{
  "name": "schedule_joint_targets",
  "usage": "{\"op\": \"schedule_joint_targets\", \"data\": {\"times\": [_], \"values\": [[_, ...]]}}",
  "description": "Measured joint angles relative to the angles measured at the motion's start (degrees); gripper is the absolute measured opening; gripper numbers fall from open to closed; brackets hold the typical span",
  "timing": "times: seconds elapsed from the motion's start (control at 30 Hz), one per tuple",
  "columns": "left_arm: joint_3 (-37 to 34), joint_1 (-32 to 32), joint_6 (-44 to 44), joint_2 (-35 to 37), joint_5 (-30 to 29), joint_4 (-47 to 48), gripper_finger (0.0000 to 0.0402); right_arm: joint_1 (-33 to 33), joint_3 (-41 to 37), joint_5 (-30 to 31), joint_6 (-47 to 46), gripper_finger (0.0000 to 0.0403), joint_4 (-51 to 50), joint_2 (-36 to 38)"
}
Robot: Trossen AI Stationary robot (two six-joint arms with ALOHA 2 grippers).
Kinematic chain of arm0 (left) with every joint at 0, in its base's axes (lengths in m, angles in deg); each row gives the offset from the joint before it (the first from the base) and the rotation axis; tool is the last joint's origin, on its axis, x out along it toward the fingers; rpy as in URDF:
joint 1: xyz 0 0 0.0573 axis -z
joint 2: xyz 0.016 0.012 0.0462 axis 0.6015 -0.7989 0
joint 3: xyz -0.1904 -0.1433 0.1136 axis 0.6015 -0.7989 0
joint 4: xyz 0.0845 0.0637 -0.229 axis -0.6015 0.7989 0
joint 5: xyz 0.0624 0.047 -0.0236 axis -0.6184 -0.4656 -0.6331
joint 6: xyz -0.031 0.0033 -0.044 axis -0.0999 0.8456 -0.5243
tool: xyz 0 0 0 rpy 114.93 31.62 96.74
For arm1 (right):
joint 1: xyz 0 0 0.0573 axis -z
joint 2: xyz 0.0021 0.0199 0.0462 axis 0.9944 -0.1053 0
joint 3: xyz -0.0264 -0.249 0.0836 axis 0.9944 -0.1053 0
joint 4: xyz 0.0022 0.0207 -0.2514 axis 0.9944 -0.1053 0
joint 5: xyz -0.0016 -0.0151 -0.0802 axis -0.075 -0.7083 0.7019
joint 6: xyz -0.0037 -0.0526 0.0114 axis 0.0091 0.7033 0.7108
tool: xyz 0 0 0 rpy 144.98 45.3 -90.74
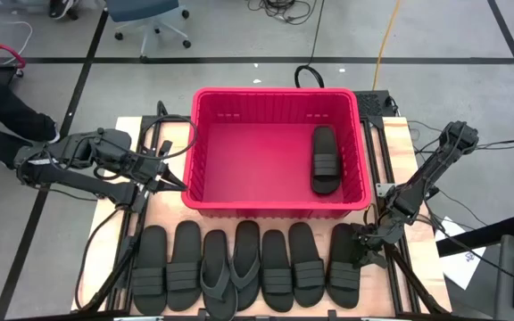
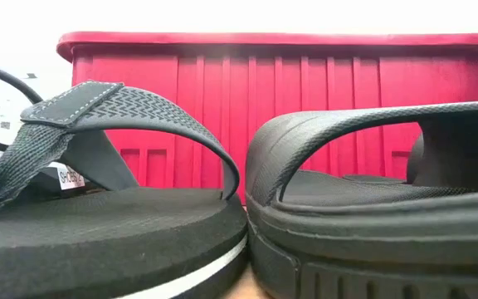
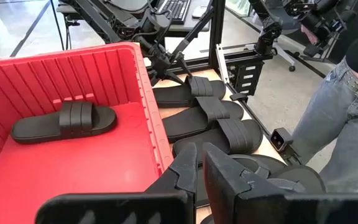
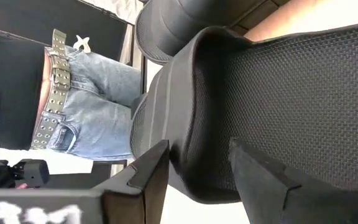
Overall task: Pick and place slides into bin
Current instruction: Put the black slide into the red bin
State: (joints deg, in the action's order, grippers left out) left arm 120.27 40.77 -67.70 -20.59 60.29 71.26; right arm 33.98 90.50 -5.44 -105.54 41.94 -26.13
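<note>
At nine o'clock the left gripper hangs shut beside the bin, ribbed red plastic holding one smooth strapped slide. Seven black sandals line the worktop at six o'clock. At four o'clock the right gripper straddles the end slide's textured strap, fingers spread.

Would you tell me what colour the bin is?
Red; the bin shows best in the high view.

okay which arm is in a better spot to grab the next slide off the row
Right. The right gripper is already down at the rightmost slide in the row, its open fingers straddling the strap. The left gripper hangs beside the bin, away from the row.
</note>
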Motion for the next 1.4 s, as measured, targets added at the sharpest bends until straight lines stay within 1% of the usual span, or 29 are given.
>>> {"op": "schedule_joint_targets", "data": {"times": [0.2, 0.27, 0.63, 0.7, 0.8, 1.03, 1.07, 1.2, 1.33, 1.4], "values": [[0.0, 0.0, 0.1, 0.0, 0.0, 0.0, 0.0026, 0.0, 0.0, 0.0, 0.0, 0.016, 4.6, -0.5], [0.0, 0.0, 0.0, 0.0, 0.0, 0.0, 0.0026, 0.0, 0.0, -1.1, 0.2, 0.016, 5.5, -0.6], [0.0, 0.0, -1.3, 0.0, 0.0, 0.0, 0.0026, 0.0, 0.0, -1.4, 1.1, 0.0154, 4.5, -0.6], [0.0, 0.0, -1.3, 0.0, 0.0, 0.0, 0.0026, 0.0, 0.0, -1.4, 1.0, 0.0143, 4.5, -0.6], [0.0, 0.0, -1.3, 0.0, 0.0, 0.0, 0.0026, 0.0, 0.0, -1.4, 1.0, 0.0114, 4.5, -0.6], [0.0, 0.0, -1.3, 0.0, 0.0, 0.0, 0.0026, 0.0, 0.0, -1.5, 1.4, 0.0017, 4.2, -0.6], [0.0, 0.0, -1.3, 0.0, 0.0, 0.0, 0.0026, 0.0, 0.0, -1.6, 1.5, 0.001, 4.3, -0.6], [0.0, 0.0, -1.1, 0.0, 0.0, 0.0, 0.0026, 0.0, 0.0, -1.6, 1.5, 0.0011, 4.4, -0.6], [0.0, 0.0, -1.1, 0.0, 0.0, 0.0, 0.0026, 0.0, 0.0, -1.9, 1.4, 0.0004, 4.5, -0.6], [0.0, 0.0, -1.0, 0.0, 0.0, 0.0, 0.0026, 0.0, 0.0, -1.5, 0.7, 0.001, 4.5, -0.6]]}}
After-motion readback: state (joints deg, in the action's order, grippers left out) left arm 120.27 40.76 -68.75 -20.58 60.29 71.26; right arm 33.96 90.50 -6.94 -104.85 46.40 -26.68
